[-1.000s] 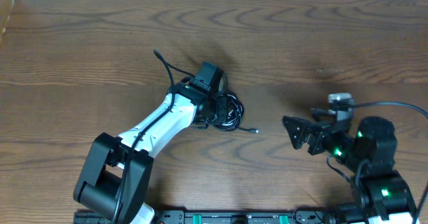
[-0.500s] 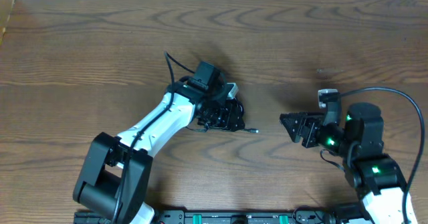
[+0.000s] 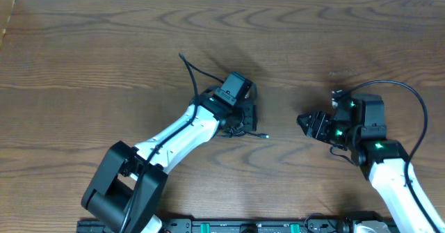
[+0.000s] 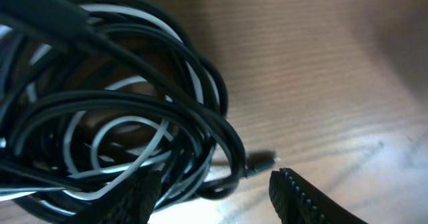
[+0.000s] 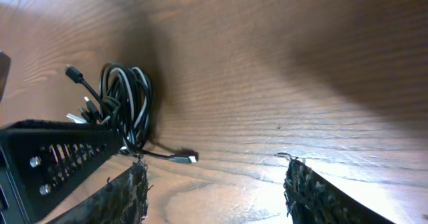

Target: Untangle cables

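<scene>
While the half-open left gripper (image 4: 214,178) straddles the tangled cables (image 4: 134,103) (clamping nothing), the right gripper (image 5: 214,165), parted and empty, faces them from the right.

My L arm (image 3: 177,132) reaches from desk (image 3: 83,52) near edge to centre, L tool (image 4: 212,184) jaws apart. R tool (image 5: 214,174) points left, jaws apart too.

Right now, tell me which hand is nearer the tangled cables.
Left. The left hand is directly over the cables, open around the bundle's edge; the right hand sits off to their right, apart from them and pointing their way.
</scene>
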Available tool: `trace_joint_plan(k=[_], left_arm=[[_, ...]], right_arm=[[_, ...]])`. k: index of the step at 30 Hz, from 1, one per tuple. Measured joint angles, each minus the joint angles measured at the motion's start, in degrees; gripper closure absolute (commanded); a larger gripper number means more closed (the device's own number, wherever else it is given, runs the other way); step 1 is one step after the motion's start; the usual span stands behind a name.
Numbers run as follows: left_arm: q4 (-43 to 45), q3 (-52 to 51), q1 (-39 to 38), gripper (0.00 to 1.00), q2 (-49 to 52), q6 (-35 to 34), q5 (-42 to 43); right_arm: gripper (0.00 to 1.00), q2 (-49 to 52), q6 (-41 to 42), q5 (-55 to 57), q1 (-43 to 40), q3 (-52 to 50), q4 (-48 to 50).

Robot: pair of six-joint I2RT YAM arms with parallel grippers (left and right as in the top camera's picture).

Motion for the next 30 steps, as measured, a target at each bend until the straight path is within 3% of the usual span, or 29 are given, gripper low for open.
trace_joint_plan(k=[6, 7, 9, 12, 20, 30], left_arm=[[0.02, 0.00, -2.89, 0.43, 0.02, -1.75, -5.46], [0.04, 0.00, -3.21, 0.51, 0.07, -2.08, -6.14], [0.11, 0.00, -3.76, 0.80, 0.50, -2.80, -7.45], [0.42, 0.00, -3.89, 0.92, 1.31, -3.23, -8.41], [-3.06, 0.44, -2.78, 0.92, 0.31, -3.21, -7.67], [-3.26, 0.46, 4.85, 0.92, -11.52, -3.21, 8.85]], right_arm=[[0.36, 4.44, 0.92, -4.13, -0.07, 0.00, 0.59], [0.36, 4.66, 0.96, -4.66, -0.07, 0.00, 0.61], [0.35, 4.76, 1.09, -5.35, -0.07, 0.00, 0.61], [0.33, 4.76, 1.20, -6.01, -0.07, 0.00, 0.63], [0.33, 4.76, 1.40, -7.28, -0.07, 0.00, 0.61], [0.33, 4.76, 1.55, -8.44, -0.07, 0.00, 0.63]])
